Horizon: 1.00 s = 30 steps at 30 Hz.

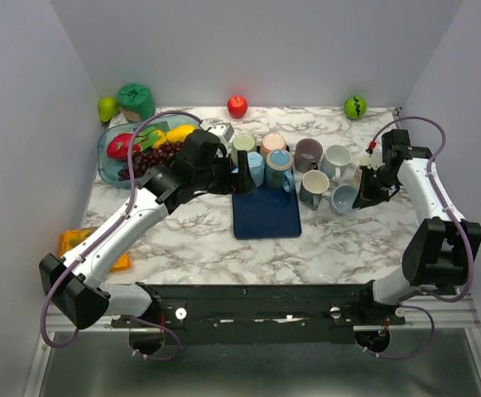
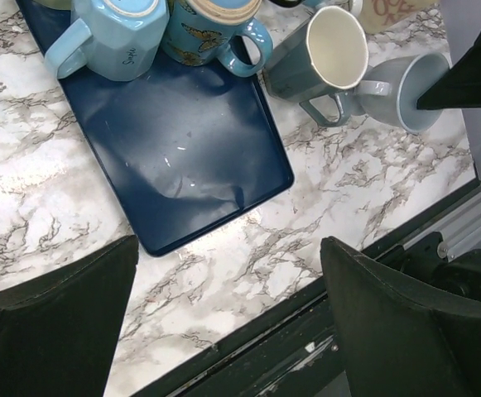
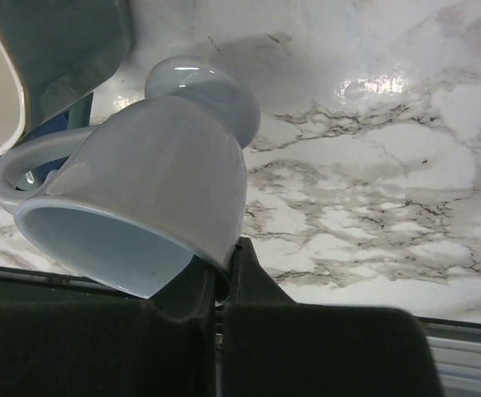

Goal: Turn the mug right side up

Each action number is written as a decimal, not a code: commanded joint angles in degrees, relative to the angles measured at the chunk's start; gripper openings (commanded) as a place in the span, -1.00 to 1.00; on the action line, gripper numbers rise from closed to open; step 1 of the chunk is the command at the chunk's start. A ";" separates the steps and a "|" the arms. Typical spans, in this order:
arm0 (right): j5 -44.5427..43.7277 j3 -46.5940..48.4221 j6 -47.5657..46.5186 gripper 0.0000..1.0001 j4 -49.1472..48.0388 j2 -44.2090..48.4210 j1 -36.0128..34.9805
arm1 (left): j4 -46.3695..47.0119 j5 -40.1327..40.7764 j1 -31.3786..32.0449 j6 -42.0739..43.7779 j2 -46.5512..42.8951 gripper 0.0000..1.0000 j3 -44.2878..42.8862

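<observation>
A pale blue mug (image 1: 344, 198) is held tilted in my right gripper above the marble table, right of the blue mat. In the right wrist view the mug (image 3: 157, 182) has its mouth turned toward the camera and its handle on the left. My right gripper (image 1: 364, 191) (image 3: 223, 266) is shut on the mug's rim, one finger inside and one outside. The mug also shows in the left wrist view (image 2: 406, 89). My left gripper (image 1: 238, 177) (image 2: 228, 248) is open and empty, hovering over the near edge of the mat.
A dark blue mat (image 1: 266, 212) (image 2: 182, 141) lies mid-table with several upside-down mugs at its far edge. A grey-blue mug (image 1: 313, 188) (image 2: 323, 50) stands right beside the pale one. A fruit bowl (image 1: 108, 157) is at the back left and an apple (image 1: 237, 106) by the wall.
</observation>
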<state>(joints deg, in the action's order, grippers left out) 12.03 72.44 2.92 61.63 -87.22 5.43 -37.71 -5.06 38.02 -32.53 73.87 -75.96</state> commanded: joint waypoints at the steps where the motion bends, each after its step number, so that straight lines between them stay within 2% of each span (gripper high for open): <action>1: 3.18 0.51 0.68 -0.93 -3.71 -2.16 0.81 | -0.87 1.28 -0.23 1.24 1.28 0.98 0.38; 4: 2.03 0.24 1.21 -0.84 -3.79 -3.13 0.98 | -0.96 1.46 -0.32 1.33 1.72 0.98 0.38; 15: 0.36 -0.46 2.53 -0.30 -3.79 -3.92 1.07 | -1.57 2.69 -0.40 1.60 2.16 0.98 0.55; 22: -0.95 -0.29 3.14 -0.20 -3.53 -3.13 1.07 | -1.75 3.21 -0.40 1.42 1.81 0.97 1.52; 26: -1.48 0.33 3.85 -0.07 -3.62 -0.85 1.07 | -1.66 4.27 -0.49 1.86 1.72 0.98 1.78; 30: -2.63 1.64 4.46 0.15 -3.01 2.14 1.07 | -1.57 6.45 -0.49 2.47 1.81 0.97 1.70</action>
<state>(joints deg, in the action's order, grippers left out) 11.18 72.23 6.15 58.81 -89.19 6.13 -39.16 -2.42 37.82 -31.59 75.99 -74.76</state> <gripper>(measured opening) 0.540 0.988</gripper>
